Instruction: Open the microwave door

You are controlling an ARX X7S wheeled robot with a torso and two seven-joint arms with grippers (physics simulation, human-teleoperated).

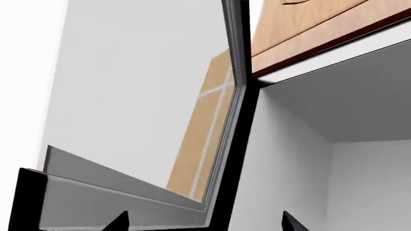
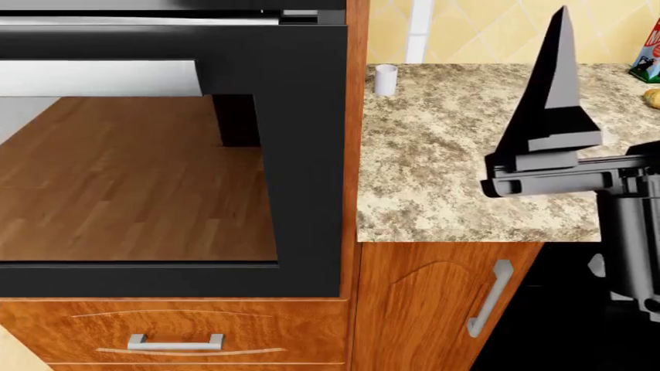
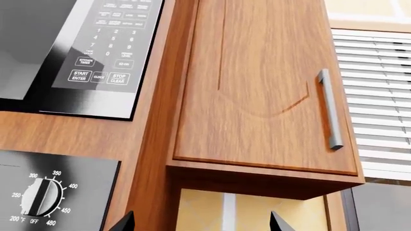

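The microwave shows in the right wrist view as a black front with a keypad, its dark door glass beside the pad. In the left wrist view a black-framed glass door stands swung away from a white inner cavity. My left gripper is open, and the door's black edge runs between its fingertips. My right gripper is open and holds nothing, below the microwave and a wall cabinet. In the head view the right gripper points upward over the counter. The microwave is out of the head view.
A black oven door fills the head view's left, with its dial seen from the right wrist. The granite counter carries a white cup, a box and a potato. A wall cabinet handle is close.
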